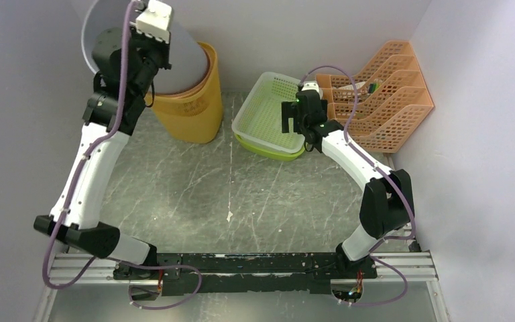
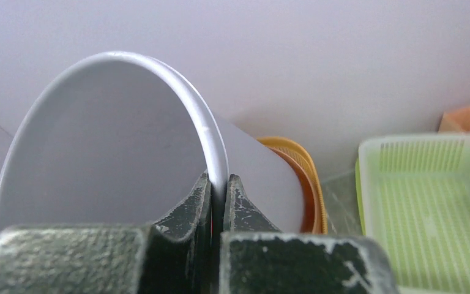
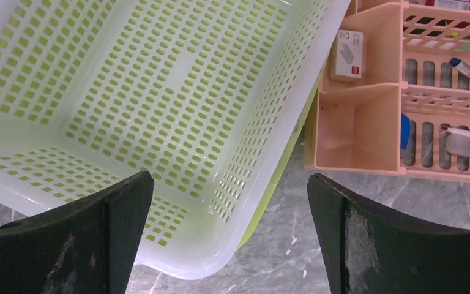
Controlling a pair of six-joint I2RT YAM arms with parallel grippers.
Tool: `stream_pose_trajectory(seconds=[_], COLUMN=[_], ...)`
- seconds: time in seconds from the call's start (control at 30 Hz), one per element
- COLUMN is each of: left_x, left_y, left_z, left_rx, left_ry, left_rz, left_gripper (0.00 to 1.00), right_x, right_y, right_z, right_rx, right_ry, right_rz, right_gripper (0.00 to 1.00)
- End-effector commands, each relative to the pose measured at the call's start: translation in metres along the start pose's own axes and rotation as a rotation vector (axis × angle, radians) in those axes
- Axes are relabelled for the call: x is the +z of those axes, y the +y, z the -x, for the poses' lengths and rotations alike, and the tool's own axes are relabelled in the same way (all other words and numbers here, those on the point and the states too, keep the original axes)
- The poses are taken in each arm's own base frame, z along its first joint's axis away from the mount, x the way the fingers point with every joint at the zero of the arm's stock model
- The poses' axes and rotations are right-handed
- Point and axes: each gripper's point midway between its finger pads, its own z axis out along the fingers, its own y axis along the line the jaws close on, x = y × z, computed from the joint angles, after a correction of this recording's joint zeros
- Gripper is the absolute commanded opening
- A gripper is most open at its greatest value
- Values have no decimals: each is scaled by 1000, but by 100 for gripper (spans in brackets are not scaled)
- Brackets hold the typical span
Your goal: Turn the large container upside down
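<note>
the pinch of the left gripper [image 2: 219, 187] should be kept firm while the wrist is rolled over. it is clamped nearly closed on the thin rim of the large grey container [image 2: 110, 159], tilted at the worktop's far left corner against the orange bin [image 1: 191, 114]. the right gripper [image 3: 229, 190] is spread wide, empty.

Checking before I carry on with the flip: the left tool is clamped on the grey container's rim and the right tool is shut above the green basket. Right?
Not quite: the right tool is open, its jaws wide apart above the green basket, as the right wrist view shows. The left tool is indeed clamped on the rim of the grey container.
</note>
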Motion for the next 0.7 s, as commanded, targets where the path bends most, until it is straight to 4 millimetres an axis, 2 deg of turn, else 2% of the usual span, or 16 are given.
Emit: stream_pose_trajectory(seconds=[0.0,0.17,0.3,0.43,0.67], left_x=[-53,-105,-137,-161,-197], left_y=[49,64,54,33,-21], left_z=[119,156,171,164,139], left_rx=[-70,-134,-213,-310,-462], left_ry=[-424,-577,-625,-615,-532], left_rz=[158,175,71,-65,-362], left_gripper=[7,7,7,7,7], right_x=[-7,-6,-12,-17,-22], right_y=[-5,-7,-18,-33,-58], right_z=[13,10,19,33,52], right_rx=[46,58,109,158,226], right_ry=[-50,-47,-86,-115,-151], right_rz=[4,0,-24,-35,-66], right_gripper=[99,99,99,99,99])
